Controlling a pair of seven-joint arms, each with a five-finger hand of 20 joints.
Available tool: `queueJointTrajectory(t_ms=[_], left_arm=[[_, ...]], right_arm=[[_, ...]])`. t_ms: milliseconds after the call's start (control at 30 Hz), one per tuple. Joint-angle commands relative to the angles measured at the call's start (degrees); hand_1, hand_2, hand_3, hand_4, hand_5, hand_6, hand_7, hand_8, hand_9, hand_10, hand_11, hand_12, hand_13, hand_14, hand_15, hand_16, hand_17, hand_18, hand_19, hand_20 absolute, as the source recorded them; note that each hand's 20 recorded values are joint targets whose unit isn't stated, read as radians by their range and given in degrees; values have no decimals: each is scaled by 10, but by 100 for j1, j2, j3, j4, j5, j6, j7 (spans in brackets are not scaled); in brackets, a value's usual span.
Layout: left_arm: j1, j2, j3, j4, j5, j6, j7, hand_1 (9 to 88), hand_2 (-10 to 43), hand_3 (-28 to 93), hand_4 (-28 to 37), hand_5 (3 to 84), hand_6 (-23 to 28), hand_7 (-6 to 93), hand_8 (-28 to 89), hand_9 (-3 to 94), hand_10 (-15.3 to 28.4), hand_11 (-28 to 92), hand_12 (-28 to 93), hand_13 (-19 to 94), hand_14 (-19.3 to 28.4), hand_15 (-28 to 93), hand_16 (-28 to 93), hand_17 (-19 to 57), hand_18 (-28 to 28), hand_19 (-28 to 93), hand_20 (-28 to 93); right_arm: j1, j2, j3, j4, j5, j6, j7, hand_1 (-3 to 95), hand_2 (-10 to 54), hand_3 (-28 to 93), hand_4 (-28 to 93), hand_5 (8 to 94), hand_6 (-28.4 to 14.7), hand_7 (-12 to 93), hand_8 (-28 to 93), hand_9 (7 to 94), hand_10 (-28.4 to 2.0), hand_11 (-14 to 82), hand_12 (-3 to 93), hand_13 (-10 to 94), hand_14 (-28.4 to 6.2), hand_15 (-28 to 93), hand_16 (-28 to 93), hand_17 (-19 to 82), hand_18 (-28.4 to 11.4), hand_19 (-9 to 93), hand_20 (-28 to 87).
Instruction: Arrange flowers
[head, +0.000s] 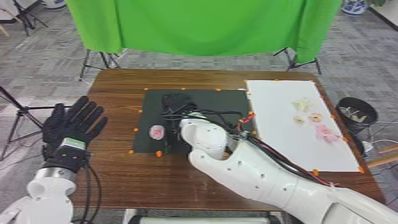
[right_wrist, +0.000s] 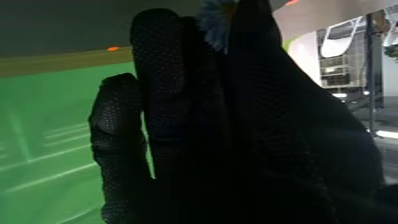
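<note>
Along the near right of the wooden table (head: 151, 190), loose cables (head: 271, 152) are carried on the right arm (head: 266, 175); if the arm were swung low toward the white board (head: 275, 150), the pink blossoms (head: 327, 134) laid on its right part might be caught and dragged by them. At about the same depth, a pale pink flower (head: 157, 132) is seen on the left part of the dark mat (head: 204, 95), near enough to the right hand's work to be brushed aside by a wrist turned carelessly. Farther left, at the table's edge, the left hand (head: 73, 122) is held with its fingers straight and spread, gripping nothing; little risk is posed by it unless it is brought inward. A little farther off on the board, two small yellowish blooms (head: 315, 117) and, beyond them, a cream flower (head: 303, 105) are laid close together, so that one could be crushed or covered if another were set down there. Over the mat's far part, a blue flower (right_wrist: 216, 22) appears to be pinched between thumb and fingers by the right hand (head: 178, 102) — petals might be bent by too hard a squeeze, or the flower twisted or dropped by too slack a one.
</note>
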Motion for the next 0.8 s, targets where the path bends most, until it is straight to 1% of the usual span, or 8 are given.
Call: queueJointTrajectory(t_ms=[33,100,200,300,467,633,700,800], left_arm=[[-127,15,40,85,175,-180,-274,254,206,682,-283,447,100,182,-93,381,164,235,112,274,158,414,-88,-73,153,425,95],[-155,5,57,83,164,-146,-311,257,208,689,-283,458,100,191,-93,391,164,240,114,281,159,415,-88,-73,153,424,94],[-252,-27,102,144,219,-234,-387,260,207,689,-283,459,101,193,-97,393,165,242,116,283,159,415,-87,-73,154,422,94],[-284,-63,108,151,218,-237,-402,261,207,688,-283,455,100,193,-99,391,165,242,116,282,159,415,-86,-74,154,422,94],[-228,5,93,146,186,-247,-336,264,200,684,-283,450,98,191,-98,388,166,240,116,277,157,410,-86,-74,154,417,93],[-192,-79,118,116,189,-203,-391,272,200,696,-283,447,97,191,-98,387,164,240,117,276,157,407,-84,-75,154,417,94],[-74,-133,80,59,167,-159,-363,274,199,695,-283,447,96,190,-99,386,165,239,117,276,157,408,-83,-75,154,416,95],[-238,-71,202,121,176,-221,-319,275,197,696,-283,446,96,190,-98,385,164,239,117,276,157,408,-83,-75,154,415,95]], right_arm=[[-161,-233,101,-74,-88,25,131,536,-95,735,-283,662,-11,222,-26,745,-111,120,225,738,-63,390,380,371,-220,842,341],[-222,-257,138,-114,-37,-19,206,534,-95,737,-283,654,-12,215,-34,738,-113,127,218,737,-64,392,381,371,-220,843,340],[-216,-221,136,-157,-5,-197,228,533,-95,737,-283,632,-12,205,-93,718,-119,151,186,733,-64,396,375,371,-220,846,333],[-211,-202,142,-158,53,-226,289,541,-95,729,-283,598,-17,199,-131,694,-127,159,165,724,-62,393,375,364,-219,838,326],[-260,-217,214,-178,90,-325,300,530,-95,730,-283,569,-25,191,-131,672,-132,161,156,712,-64,383,370,360,-219,830,319],[-363,-263,288,-198,84,-329,288,490,-95,758,-283,535,-37,175,-124,649,-142,160,150,701,-80,406,334,356,-219,827,309],[-544,-358,485,-203,20,-571,194,479,-95,762,-283,531,-39,173,-123,644,-144,159,148,697,-85,417,314,356,-220,829,304],[-412,-312,404,-197,96,-366,282,458,-95,776,-283,528,-40,171,-122,642,-145,158,147,696,-94,434,272,355,-221,831,295]])
